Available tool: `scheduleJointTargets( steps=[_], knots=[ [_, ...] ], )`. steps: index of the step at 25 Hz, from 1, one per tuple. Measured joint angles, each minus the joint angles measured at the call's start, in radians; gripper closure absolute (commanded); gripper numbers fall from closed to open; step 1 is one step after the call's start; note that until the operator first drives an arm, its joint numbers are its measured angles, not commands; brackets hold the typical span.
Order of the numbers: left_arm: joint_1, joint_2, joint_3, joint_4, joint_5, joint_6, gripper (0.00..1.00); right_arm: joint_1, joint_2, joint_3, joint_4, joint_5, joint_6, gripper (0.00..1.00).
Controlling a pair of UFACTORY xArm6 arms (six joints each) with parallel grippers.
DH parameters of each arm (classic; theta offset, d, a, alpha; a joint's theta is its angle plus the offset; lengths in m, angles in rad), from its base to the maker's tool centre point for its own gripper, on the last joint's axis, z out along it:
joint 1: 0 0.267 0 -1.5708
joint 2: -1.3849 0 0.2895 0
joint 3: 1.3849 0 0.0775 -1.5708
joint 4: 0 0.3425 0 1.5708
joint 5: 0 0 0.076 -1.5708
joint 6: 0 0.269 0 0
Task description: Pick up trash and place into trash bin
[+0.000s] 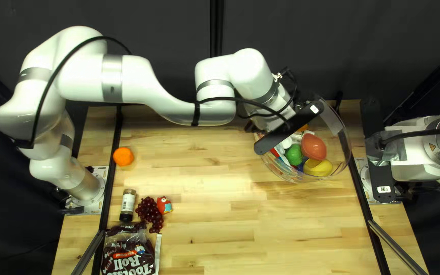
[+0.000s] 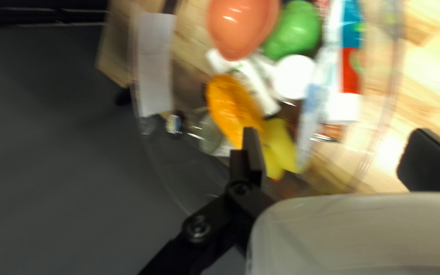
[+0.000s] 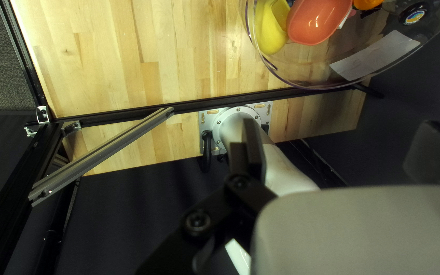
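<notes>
Top left view: the candy bag (image 1: 128, 260), probably the next trash, lies at the bench's (image 1: 210, 219) near left corner. It should be light, floppy and slippery; its gathered neck offers the best pinch. Its near end is cut off. My left claw (image 2: 337, 136), released, hangs over the clear bin (image 1: 340, 153), whose lowest contents are hidden. My right claw (image 3: 338, 131) is released too.

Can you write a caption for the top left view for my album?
My left arm reaches over a clear bin of bright things, while dark red grapes and an orange ball sit apart.
</notes>
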Motion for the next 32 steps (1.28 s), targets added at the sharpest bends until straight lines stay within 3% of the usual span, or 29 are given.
scheduleJointTargets(
  steps=[8, 14, 26, 32],
  knots=[
    [-0.117, -0.107, 0.178, 0.098, 0.158, -0.278, 0.00, 0.000, 0.000, 0.000, 0.000, 0.000, 0.000, 0.00],
    [-0.128, -0.161, 0.371, 0.133, 0.161, -0.475, 0.00, 0.000, 0.000, 0.000, 0.000, 0.000, 0.000, 0.00],
    [-0.098, -0.249, 0.650, 0.117, 0.188, -0.929, 0.00, 0.000, 0.000, 0.000, 0.000, 0.000, 0.000, 0.00],
    [-0.095, -0.349, 0.789, 0.069, 0.192, -1.024, 0.00, 0.000, 0.000, 0.000, 0.000, 0.000, 0.000, 0.00]
  ],
)
